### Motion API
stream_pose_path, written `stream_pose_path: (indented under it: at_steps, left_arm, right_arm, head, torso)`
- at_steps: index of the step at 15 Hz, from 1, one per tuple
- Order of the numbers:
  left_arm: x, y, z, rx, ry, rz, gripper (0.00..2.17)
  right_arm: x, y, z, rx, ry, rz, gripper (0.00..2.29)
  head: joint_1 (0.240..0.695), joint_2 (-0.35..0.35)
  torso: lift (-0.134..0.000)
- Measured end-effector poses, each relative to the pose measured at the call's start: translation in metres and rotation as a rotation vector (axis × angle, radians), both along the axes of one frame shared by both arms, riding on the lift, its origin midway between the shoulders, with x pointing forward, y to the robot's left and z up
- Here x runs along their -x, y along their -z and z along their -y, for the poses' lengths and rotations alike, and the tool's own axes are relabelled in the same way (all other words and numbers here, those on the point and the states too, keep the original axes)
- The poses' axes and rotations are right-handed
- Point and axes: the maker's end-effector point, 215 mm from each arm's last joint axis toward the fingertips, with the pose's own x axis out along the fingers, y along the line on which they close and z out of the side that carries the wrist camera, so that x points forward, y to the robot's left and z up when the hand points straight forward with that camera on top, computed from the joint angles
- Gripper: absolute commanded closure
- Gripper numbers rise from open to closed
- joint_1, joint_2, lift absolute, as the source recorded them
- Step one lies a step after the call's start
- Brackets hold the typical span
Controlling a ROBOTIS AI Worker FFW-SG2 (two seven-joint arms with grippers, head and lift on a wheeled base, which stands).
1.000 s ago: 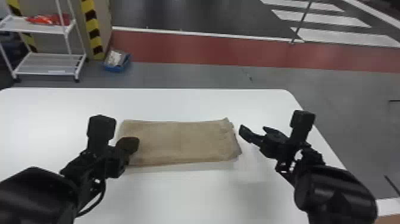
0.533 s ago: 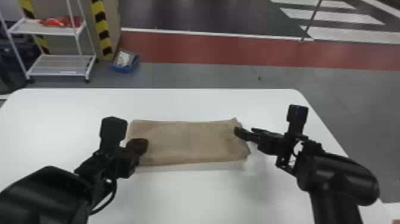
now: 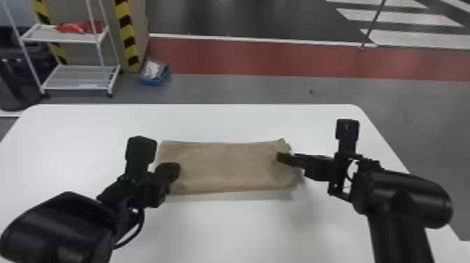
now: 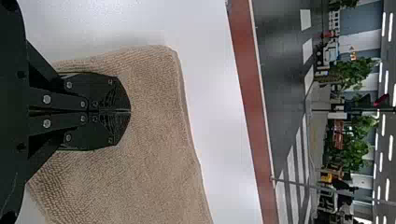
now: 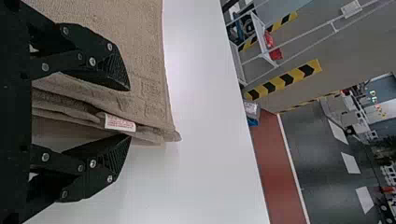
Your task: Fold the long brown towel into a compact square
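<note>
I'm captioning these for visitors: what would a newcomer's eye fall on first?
First, the brown towel, folded on the white table, with the left gripper over its left end and the right gripper open at its layered right end. Then the yellow-and-black stripes beyond the table.
</note>
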Motion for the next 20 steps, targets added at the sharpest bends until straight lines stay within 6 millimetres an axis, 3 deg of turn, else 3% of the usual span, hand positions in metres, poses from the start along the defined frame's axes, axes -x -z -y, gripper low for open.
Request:
stream_pose_path:
  at_steps: [7,8,9,12,20]
  left_arm:
    - [0.007,0.011,-0.008,-0.016,-0.007,-0.043,1.73]
    - [0.008,0.012,-0.008,-0.018,-0.006,-0.049,1.73]
    - [0.009,0.013,-0.007,-0.018,-0.006,-0.051,1.73]
    - [0.009,0.014,-0.005,-0.02,-0.003,-0.052,1.73]
    - [0.01,0.013,-0.007,-0.019,-0.008,-0.049,1.73]
  right_arm:
    - [0.003,-0.003,-0.012,0.107,-0.047,-0.034,0.92]
    - [0.003,-0.006,-0.01,0.126,-0.043,-0.035,0.44]
    - [0.004,-0.01,-0.009,0.151,-0.04,-0.033,0.23]
    - [0.005,-0.015,-0.014,0.199,-0.052,-0.035,0.23]
    - [0.014,-0.002,-0.008,0.281,-0.053,-0.108,0.25]
  head:
    - [0.695,-0.082]
    - [0.695,-0.082]
    - [0.695,-0.086]
    - [0.695,-0.083]
    - [0.695,-0.088]
  torso:
    - [-0.123]
    - [-0.123]
    - [-0.123]
    - [-0.123]
    - [-0.123]
